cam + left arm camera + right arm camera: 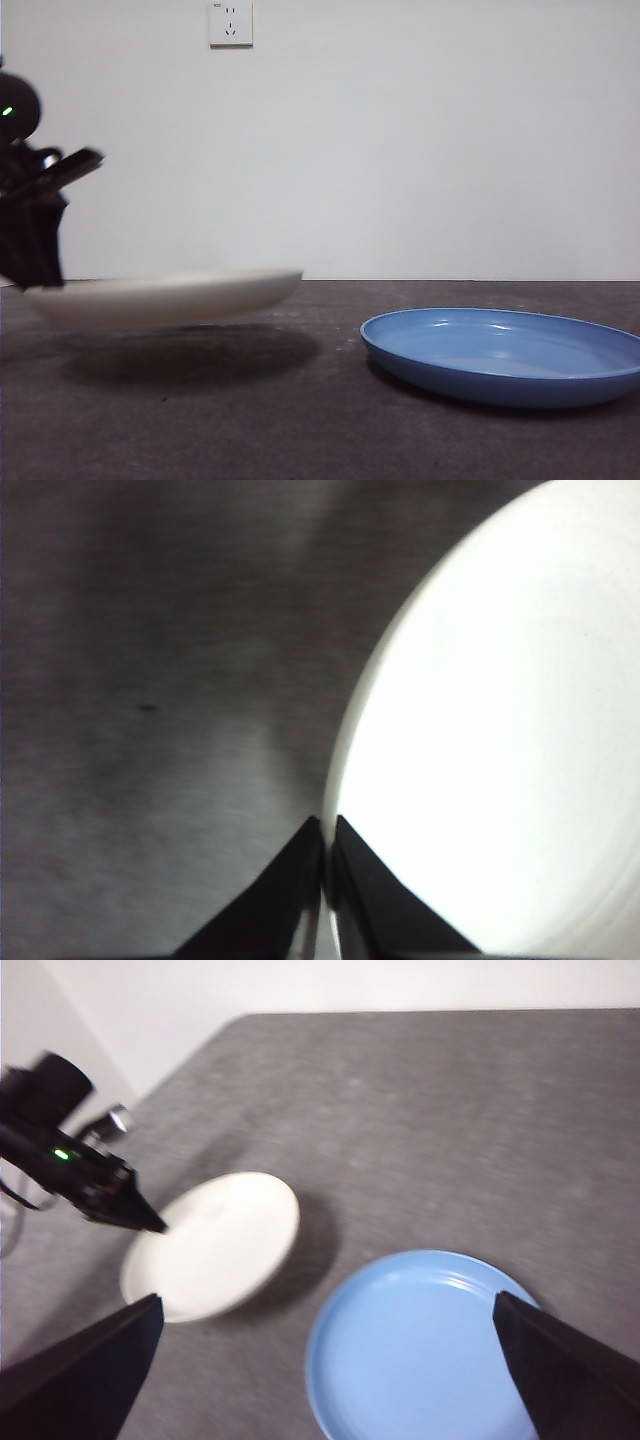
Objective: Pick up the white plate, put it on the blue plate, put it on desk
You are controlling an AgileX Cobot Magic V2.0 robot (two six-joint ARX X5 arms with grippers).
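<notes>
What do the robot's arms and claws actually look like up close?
The left gripper has two matte black jaws tapering to sharp wedge tips. Seen from the right wrist view, its arm is black and boxy, with a small green light, a silver metal fitting and a thin dark cable near the picture's edge. The right gripper has the same black, pointed, wedge-shaped jaws. No markings are readable.

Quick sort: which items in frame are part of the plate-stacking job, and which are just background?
In the job:
- white plate, lifted off the desk, rim pinched by the left claw
- blue plate, resting on the desk
- right claw, open, above the plates

Background:
- wall socket
- white wall
</notes>
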